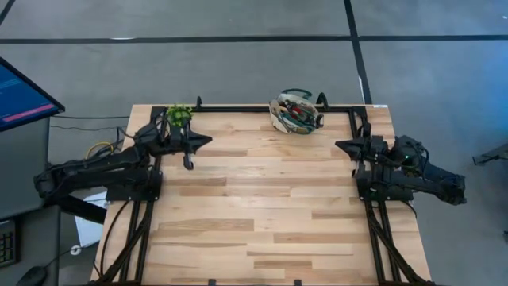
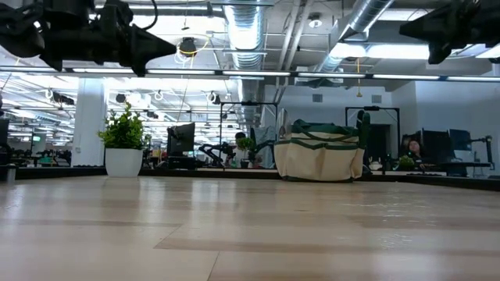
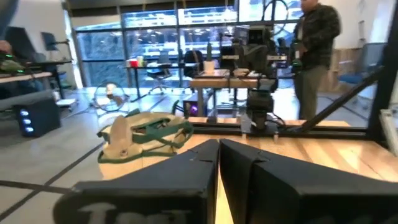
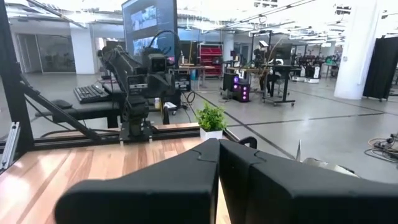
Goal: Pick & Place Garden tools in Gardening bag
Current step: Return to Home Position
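Above the wooden surface [image 1: 262, 214], the left claw [image 1: 208, 141] hangs near the far left corner and the right claw [image 1: 340, 145] by the right edge, both pressed closed and empty. The gardening bag [image 1: 296, 112] sits at the far edge with the garden tools [image 1: 302, 116] inside. A potted plant [image 1: 178, 115] stands at the far left corner.

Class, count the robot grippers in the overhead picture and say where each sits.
2. The left gripper is shut at the table's left side, beside the potted plant; the right gripper is shut at the right side, nearer the gardening bag. None seems hidden.
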